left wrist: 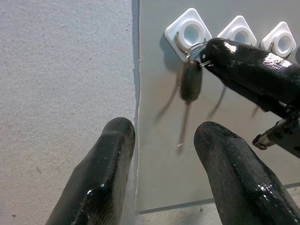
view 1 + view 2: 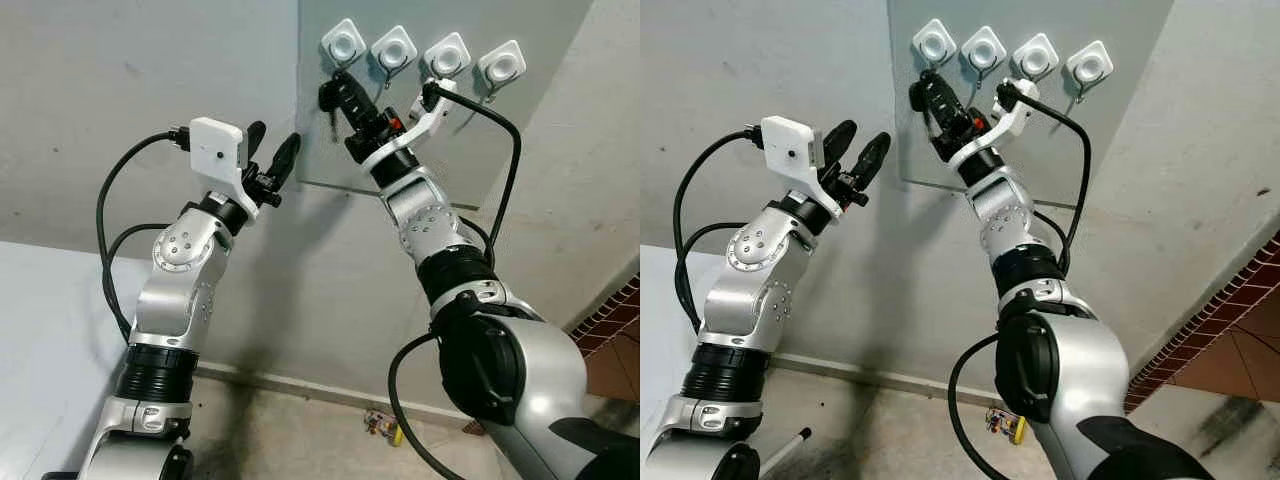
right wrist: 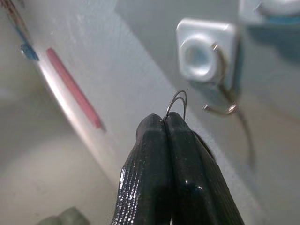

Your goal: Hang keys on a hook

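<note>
Just above the right gripper (image 3: 165,123), pinched tight on the keys' ring (image 3: 176,104), waits the hook (image 3: 220,108) — a misjudged lift could slide the ring past.

A plain home corner is showing: rough grey walls (image 2: 90,90), a grey panel (image 2: 460,140) carrying four white hooks (image 2: 396,48), concrete floor (image 2: 1230,360) lying below it.

Readable text: none on any surface.
Hooks (image 2: 418,50): plain white, unmarked.
Panel (image 1: 159,140): plain grey, no lettering.
Wall (image 2: 120,100): bare, no signs.
</note>
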Robot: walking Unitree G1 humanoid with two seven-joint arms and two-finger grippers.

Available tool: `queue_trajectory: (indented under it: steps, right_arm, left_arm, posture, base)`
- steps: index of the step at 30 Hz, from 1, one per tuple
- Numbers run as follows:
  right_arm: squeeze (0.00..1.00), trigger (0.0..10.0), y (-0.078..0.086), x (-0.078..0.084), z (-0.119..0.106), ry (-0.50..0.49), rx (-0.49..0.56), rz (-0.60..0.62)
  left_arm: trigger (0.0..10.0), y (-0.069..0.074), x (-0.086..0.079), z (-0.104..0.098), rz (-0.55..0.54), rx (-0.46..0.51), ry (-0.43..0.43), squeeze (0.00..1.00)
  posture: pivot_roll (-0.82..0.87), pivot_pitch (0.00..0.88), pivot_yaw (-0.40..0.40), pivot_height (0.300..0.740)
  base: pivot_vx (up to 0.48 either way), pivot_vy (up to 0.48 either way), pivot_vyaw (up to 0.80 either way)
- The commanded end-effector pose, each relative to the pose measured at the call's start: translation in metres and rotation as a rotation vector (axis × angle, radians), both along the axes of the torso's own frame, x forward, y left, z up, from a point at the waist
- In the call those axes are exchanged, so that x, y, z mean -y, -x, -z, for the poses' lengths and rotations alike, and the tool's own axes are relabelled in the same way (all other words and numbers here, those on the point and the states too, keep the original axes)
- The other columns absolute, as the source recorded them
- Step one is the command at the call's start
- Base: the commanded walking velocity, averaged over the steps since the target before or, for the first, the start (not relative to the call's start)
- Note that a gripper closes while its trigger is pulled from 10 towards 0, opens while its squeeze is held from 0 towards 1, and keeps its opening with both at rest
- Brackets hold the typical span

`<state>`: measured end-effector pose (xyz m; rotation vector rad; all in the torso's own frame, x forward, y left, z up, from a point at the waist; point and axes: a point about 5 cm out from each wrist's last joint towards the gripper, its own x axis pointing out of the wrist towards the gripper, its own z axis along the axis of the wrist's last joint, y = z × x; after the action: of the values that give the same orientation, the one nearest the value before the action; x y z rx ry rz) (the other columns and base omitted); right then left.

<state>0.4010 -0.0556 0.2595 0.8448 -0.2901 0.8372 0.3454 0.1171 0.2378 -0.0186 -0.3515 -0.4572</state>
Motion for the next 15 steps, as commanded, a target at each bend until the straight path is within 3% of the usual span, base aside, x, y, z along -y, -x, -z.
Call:
queue_trajectory:
  steps: [1,15]
  right_arm:
    - [0.0,10.0,-0.0002,0.0007,-0.0055,0.022,0.024,0.012]
    - [0.0,10.0,-0.0031,0.0084,-0.0072,-0.037,-0.006,0.026]
  left_arm:
    - [10.0,0.0009,0.0029,-0.0101,0.003,0.035,-0.001,0.0]
    - [10.0,0.0013,0.0038,-0.0095,0.006,0.031,-0.001,0.0]
  posture:
    - [-0.04,0.0,-0.059,0.74]
    - [-0.04,0.0,-0.059,0.74]
  base:
    - [0.0,0.0,0.0]
    - [0.0,0.0,0.0]
